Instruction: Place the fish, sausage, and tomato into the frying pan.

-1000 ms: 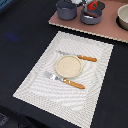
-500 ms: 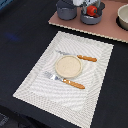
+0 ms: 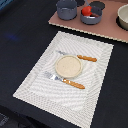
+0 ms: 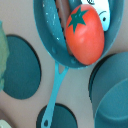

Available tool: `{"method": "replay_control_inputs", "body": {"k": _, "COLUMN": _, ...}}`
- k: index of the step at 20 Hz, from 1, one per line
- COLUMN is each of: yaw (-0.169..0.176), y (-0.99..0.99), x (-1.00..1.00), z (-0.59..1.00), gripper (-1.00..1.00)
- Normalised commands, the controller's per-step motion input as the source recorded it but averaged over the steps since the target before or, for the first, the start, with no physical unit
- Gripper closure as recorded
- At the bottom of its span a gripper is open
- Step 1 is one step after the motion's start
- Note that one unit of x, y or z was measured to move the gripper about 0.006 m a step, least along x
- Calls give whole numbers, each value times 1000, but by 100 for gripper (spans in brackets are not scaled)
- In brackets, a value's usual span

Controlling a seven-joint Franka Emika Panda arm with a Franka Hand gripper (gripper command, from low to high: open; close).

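Note:
The frying pan (image 3: 93, 19) stands on the pink board at the back of the exterior view. The red tomato (image 3: 86, 10) lies in it. In the wrist view the pan (image 4: 50, 27) fills the upper middle of the frame, seen from above, with its handle (image 4: 54, 95) pointing away. The tomato (image 4: 85, 35) with its dark stem spot lies inside. The reddish-brown sausage (image 4: 62, 9) and the white fish (image 4: 102, 12) lie beside it in the pan, both partly hidden by the tomato. No gripper shows in either view.
A taller blue-grey pot (image 3: 66, 9) stands beside the pan and also shows in the wrist view (image 4: 112, 92). A beige bowl (image 3: 123, 16) sits at the exterior view's right. A beige plate (image 3: 68, 66), a knife (image 3: 82, 58) and a fork (image 3: 67, 80) lie on the striped placemat (image 3: 35, 85).

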Motion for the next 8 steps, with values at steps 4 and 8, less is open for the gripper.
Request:
{"method": "replay_control_inputs", "body": {"k": 4, "yaw": 0, "y": 0, "x": 0, "z": 0, "gripper": -100}}
{"method": "replay_control_inputs", "body": {"k": 8, "yaw": 0, "y": 0, "x": 0, "z": 0, "gripper": -100}}
